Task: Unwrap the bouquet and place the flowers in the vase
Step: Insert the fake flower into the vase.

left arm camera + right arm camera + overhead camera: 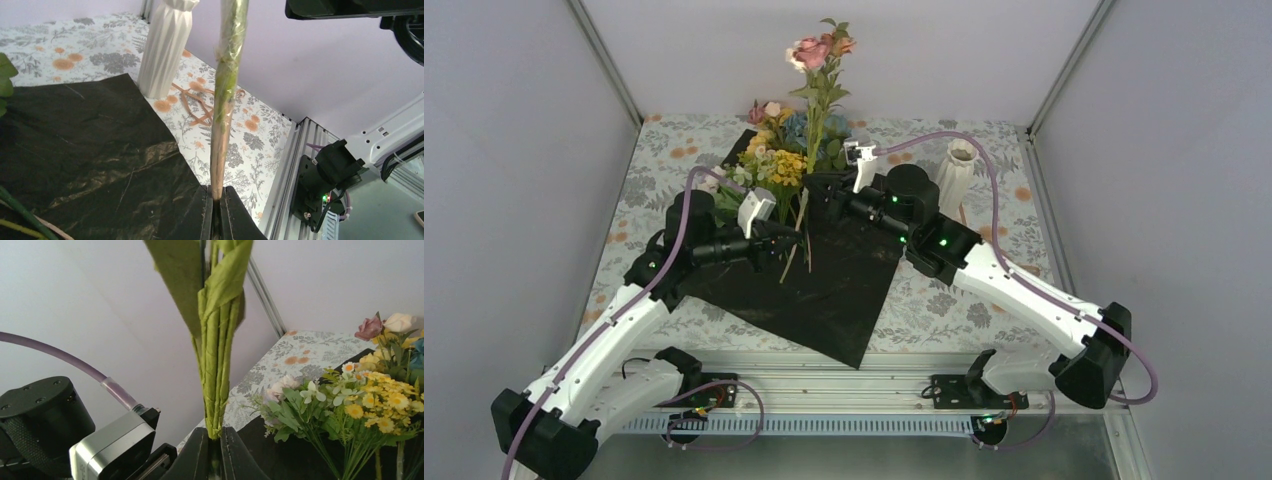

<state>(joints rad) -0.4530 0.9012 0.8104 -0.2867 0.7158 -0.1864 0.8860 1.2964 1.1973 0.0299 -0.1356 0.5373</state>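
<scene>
One tall flower stem (pixel 817 95) with pink blooms stands upright above the table. My right gripper (pixel 821 186) is shut on its leafy green middle (pixel 218 365), jaws pressed on the folded leaves (pixel 215 436). My left gripper (pixel 790 240) is shut on the stem's brown lower end (pixel 218 194). The rest of the bouquet's flowers (pixel 776 152) lie on the spread black sheet (pixel 829 285) at its far corner; they show as yellow, white and pink blooms (pixel 372 402). The ribbed white vase (pixel 955 172) stands upright right of the sheet (pixel 166 50), apart from both grippers.
A floral-print tablecloth (pixel 984 300) covers the table. Brown ribbon strips (pixel 196 106) lie beside the vase's foot. Grey walls enclose the left, back and right. A metal rail (pixel 844 375) with the arm bases runs along the near edge. The left arm's wrist camera (pixel 107 447) sits close beside my right gripper.
</scene>
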